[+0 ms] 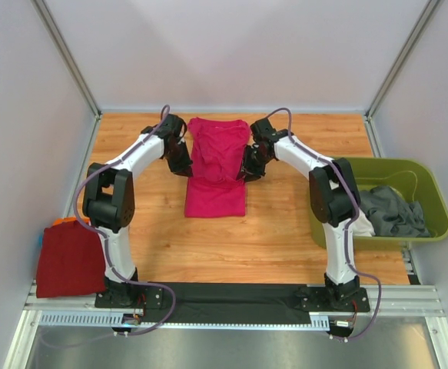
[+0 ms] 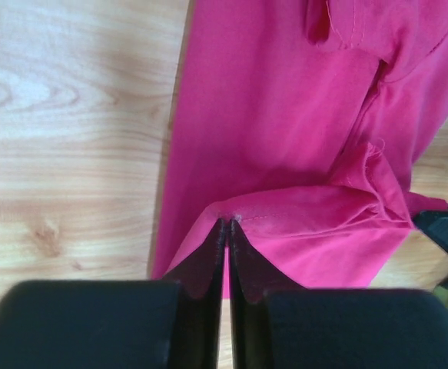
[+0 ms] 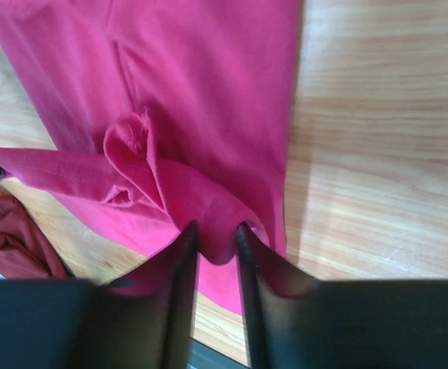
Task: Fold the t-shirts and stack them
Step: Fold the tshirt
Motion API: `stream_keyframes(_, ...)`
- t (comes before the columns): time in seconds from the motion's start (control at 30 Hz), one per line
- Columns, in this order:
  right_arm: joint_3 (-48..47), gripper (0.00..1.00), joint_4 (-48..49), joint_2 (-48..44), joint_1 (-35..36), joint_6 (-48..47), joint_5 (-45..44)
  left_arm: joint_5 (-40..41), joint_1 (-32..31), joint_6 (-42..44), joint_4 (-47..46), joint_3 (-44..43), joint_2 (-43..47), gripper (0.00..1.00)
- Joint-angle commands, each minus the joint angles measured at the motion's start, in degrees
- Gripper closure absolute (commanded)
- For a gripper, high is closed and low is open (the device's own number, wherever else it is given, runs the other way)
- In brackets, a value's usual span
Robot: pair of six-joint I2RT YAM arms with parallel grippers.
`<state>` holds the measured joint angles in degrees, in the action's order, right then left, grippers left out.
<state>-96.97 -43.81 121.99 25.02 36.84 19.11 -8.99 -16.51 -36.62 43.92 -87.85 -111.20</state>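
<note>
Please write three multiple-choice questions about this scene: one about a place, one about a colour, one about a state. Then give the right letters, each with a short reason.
1. Where does the dark red t-shirt lie?
A. At the far right corner
B. At the near left edge of the table
C. In the middle of the table

2. What colour is the bin?
A. Blue
B. White
C. Olive green

3. In what state is the left gripper?
A. Wide open over bare wood
B. Shut on the magenta t-shirt
C. Shut on grey cloth

Answers:
1 B: the top view shows it at the near left, partly over the edge.
2 C: its walls are olive green.
3 B: the left wrist view shows pink cloth pinched between closed jaws.
</note>
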Motion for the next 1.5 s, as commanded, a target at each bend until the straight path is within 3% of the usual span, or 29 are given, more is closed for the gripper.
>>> stream_keyframes(0.0, -4.45, 0.66, -1.28, 0.61, -1.28, -1.51, 1.37, -0.76, 0.78, 1.9, 0.11, -4.42, -1.65, 0.8)
stream_keyframes(0.07, -5.94, 0.53, -0.66, 0.7, -1.98, -0.81, 1.28, -0.15, 0.87, 1.91, 0.11, -6.96, -2.7, 0.7)
stream_keyframes(0.1, -6.82, 0.5, -0.31, 0.96, -2.25, -0.63, 1.28, 0.03, 0.96, 1.9, 0.37, -8.2, -3.41, 0.6)
stream_keyframes(0.27, -15.52, 0.47, -0.4, 3.42, -3.83, 1.91, 1.28, 0.12, 2.1, 1.73, 4.41, -17.6, -6.57, 0.43)
stream_keyframes(0.3, -16.49, 0.47, -0.4, 3.51, -4.09, 2.62, 1.28, -0.14, 2.1, 1.82, 4.51, -18.31, -6.4, 0.36)
stream_keyframes(0.43, -17.82, 0.44, -0.13, 1.32, -4.19, 3.06, 1.27, -3.2, 2.19, 1.99, 3.89, -15.0, -1.58, 0.23)
stream_keyframes(0.67, 3.86, 0.43, 2.75, -12.71, -2.52, 2.01, -1.09, -7.44, -0.71, 2.08, -4.98, 6.53, 13.98, 0.22)
stream_keyframes(0.8, 16.0, 0.51, 7.15, -18.98, -1.2, 4.11, -1.8, -9.46, -1.15, 2.52, -8.14, 14.89, 16.71, 0.37)
stream_keyframes(0.87, 19.7, 0.54, 9.43, -20.47, -0.41, 5.08, -2.32, -10.08, -1.15, 2.35, -10.07, 16.48, 16.11, 0.39)
stream_keyframes(1.03, 15.95, 0.59, 10.94, -15.93, 0.12, 3.59, -4.7, -4.29, -0.98, 5.33, -9.38, 10.88, 10.14, 0.38)
stream_keyframes(1.27, 4.52, 0.63, 7.52, -7.04, 0.12, -1.59, -6.02, -4.54, 0.52, 9.9, -10.79, 5.59, 3.8, 0.42)
stream_keyframes(1.47, 1.79, 0.61, 6.02, -3.96, 0.12, -4.93, -5.93, -6.21, 0.78, 13.68, -13.95, 6.38, 2.39, 0.4)
